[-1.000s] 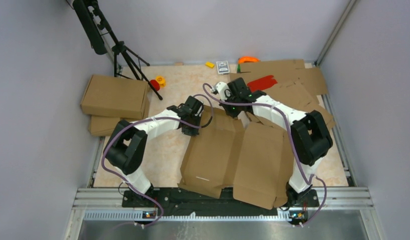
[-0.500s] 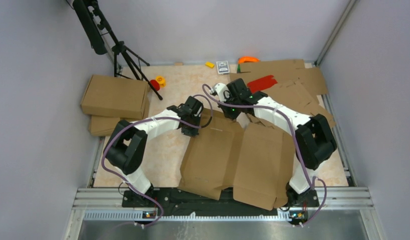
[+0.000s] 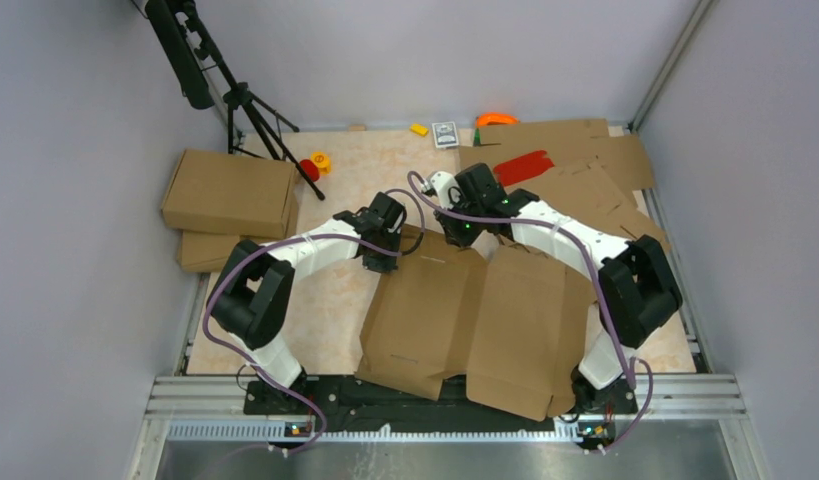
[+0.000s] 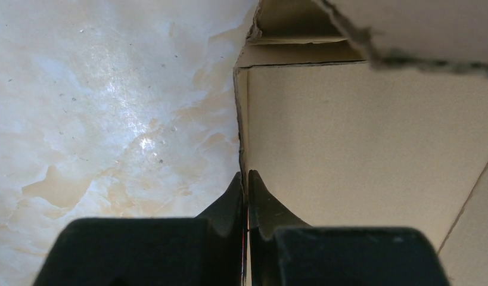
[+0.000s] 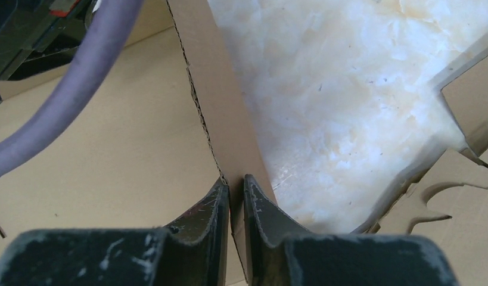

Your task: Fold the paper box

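- Your left gripper (image 4: 246, 179) is closed almost to nothing. Its black fingers pinch the far left edge of the plain brown corrugated cardboard box blank (image 3: 425, 300).
- Your right gripper (image 5: 235, 182) stands narrow. An upright flap of the same blank sits between its fingers, close to both, and you cannot tell whether they press on it.
- The blank lies mostly flat in the near middle of the table, between your two arms. Its near edge hangs over the arm bases.
- The table is a pale, marbled beige surface (image 3: 335, 310).
- At the far left you have two closed brown cardboard boxes (image 3: 230, 192), one stacked on the other, with a black tripod (image 3: 250, 110) just beyond them.
- At the far right lies a heap of flat cut cardboard sheets (image 3: 585, 150), with a red piece (image 3: 520, 163) on top.
- Plain grey walls (image 3: 435, 50) close in the left, far and right sides.
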You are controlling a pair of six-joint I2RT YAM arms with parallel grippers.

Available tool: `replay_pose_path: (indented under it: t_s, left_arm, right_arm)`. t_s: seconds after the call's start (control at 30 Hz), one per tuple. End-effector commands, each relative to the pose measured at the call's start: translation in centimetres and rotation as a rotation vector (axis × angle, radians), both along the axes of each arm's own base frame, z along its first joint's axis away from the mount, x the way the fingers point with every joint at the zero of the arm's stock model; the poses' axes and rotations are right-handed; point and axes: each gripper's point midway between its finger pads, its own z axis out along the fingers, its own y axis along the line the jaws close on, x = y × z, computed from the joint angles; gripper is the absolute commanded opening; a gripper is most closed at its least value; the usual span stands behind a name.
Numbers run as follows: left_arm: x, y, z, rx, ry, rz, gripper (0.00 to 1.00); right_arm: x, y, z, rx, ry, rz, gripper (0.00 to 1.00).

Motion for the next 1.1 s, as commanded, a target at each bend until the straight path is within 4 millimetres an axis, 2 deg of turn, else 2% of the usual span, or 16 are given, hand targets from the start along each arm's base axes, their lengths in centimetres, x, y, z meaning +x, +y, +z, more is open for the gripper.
replay_pose_path:
  t_s: [0.0,0.2,0.33,0.43,0.6,0.97,1.07]
  left_arm:
    - [1.9,-2.4,1.9,-0.101,-0.08,0.004,0.02]
    - [1.8,-2.5,2.4,-0.115,-0.089,-0.001,0.04]
    - [1.7,-2.7,3.3,-0.134,-0.099,-0.007,0.12]
    - [1.7,-2.4,4.3,-0.144,-0.116,-0.003,0.24]
    - [1.8,-1.9,6.4,-0.205,-0.139,0.014,0.41]
    - [2.8,-0.4,12.2,-0.314,-0.25,0.086,0.53]
    - [3.3,0.1,13.2,-0.353,-0.265,0.126,0.54]
  right_arm:
    - [-2.4,1.2,0.2,0.05,0.055,0.023,0.12]
    - [-1.3,0.9,0.0,0.012,0.026,0.005,0.1]
    - [-1.0,1.0,0.4,0.002,0.013,0.015,0.04]
    - [-0.8,0.7,0.4,-0.012,0.005,0.011,0.04]
    - [-0.8,0.7,0.4,-0.014,-0.002,0.009,0.04]
    - [-0.8,1.0,1.1,-0.008,-0.034,0.019,0.04]
    - [-0.9,1.0,1.0,-0.016,-0.044,0.017,0.05]
